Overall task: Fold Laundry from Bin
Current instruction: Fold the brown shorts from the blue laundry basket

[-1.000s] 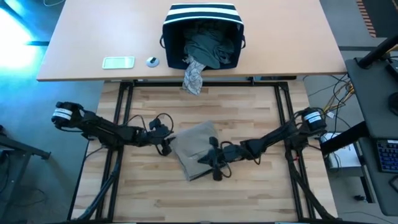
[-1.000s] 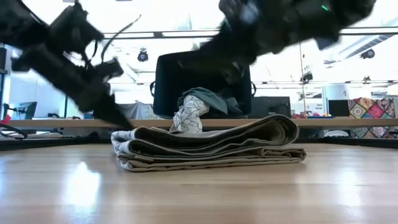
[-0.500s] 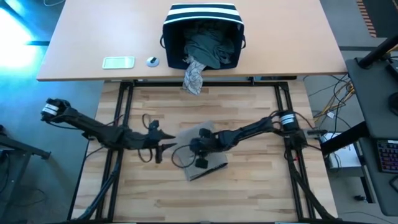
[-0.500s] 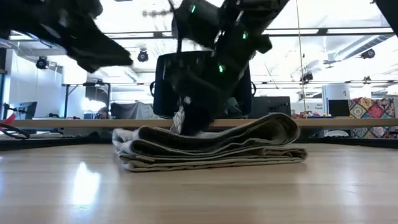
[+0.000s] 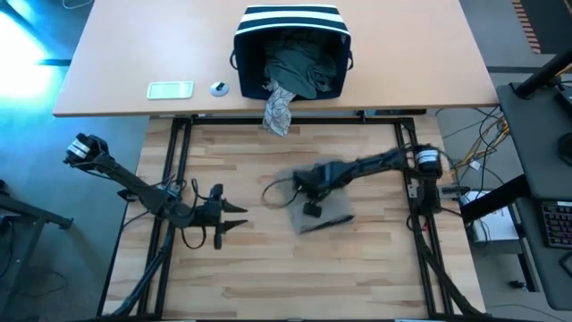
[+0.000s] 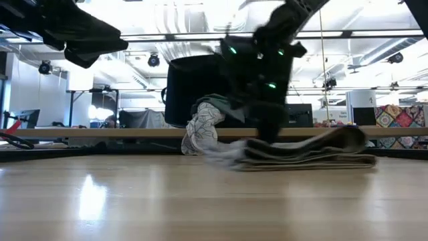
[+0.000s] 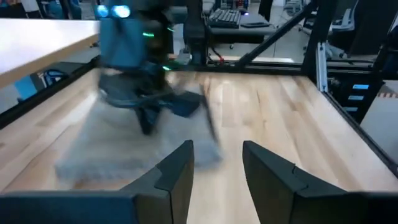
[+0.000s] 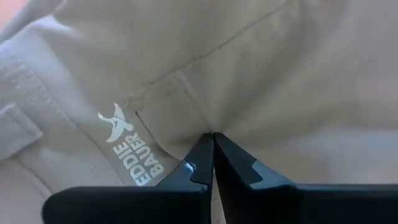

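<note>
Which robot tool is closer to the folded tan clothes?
The right tool: it is shut and pressing down on the tan clothes. The left tool waits apart, out to their side.

The table (image 5: pixel 268 268) is pale wood with a soft sheen. The tan garment (image 8: pixel 261 74) is matt woven cloth, stitched. The bin (image 5: pixel 290 22) is fabric.

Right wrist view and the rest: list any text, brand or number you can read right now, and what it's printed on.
"EDDIE BAUER", white letters beside a small white bird logo, on the tan garment, next to the right gripper and its shut fingers.
Nothing else is readable: the card on the far table is too small to show any print, and the striped bin shows no lettering.
</note>
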`<state>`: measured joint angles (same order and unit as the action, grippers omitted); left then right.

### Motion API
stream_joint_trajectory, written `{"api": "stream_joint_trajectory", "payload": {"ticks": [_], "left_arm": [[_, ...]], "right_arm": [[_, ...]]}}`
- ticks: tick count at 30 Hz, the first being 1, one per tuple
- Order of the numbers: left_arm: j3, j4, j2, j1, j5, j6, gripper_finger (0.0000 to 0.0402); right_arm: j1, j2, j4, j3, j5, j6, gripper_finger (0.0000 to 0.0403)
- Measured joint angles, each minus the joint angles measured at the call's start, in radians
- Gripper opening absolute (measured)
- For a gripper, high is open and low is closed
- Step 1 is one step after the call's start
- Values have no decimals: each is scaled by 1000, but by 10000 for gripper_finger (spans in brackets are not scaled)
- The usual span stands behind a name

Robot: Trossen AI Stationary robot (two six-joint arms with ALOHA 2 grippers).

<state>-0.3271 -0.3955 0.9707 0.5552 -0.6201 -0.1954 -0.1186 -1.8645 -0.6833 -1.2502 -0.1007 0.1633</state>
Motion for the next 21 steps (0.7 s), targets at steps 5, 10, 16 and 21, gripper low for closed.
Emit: {"api": "stream_joint_trajectory", "payload": {"ticks": [5, 10, 16, 21], "left_arm": [[2, -41, 39, 0, 0, 9, 123], [2, -106, 79, -2, 0, 20, 123], [-4, -142, 98, -2, -1, 20, 123], [-24, -144, 98, -3, -52, 50, 123]], "right_arm": [[-197, 131, -123, 100, -99, -52, 9], [-409, 188, -135, 199, -109, -209, 9], [-546, 186, -158, 266, -212, -386, 9], [-547, 205, -239, 238, -345, -403, 9]]}}
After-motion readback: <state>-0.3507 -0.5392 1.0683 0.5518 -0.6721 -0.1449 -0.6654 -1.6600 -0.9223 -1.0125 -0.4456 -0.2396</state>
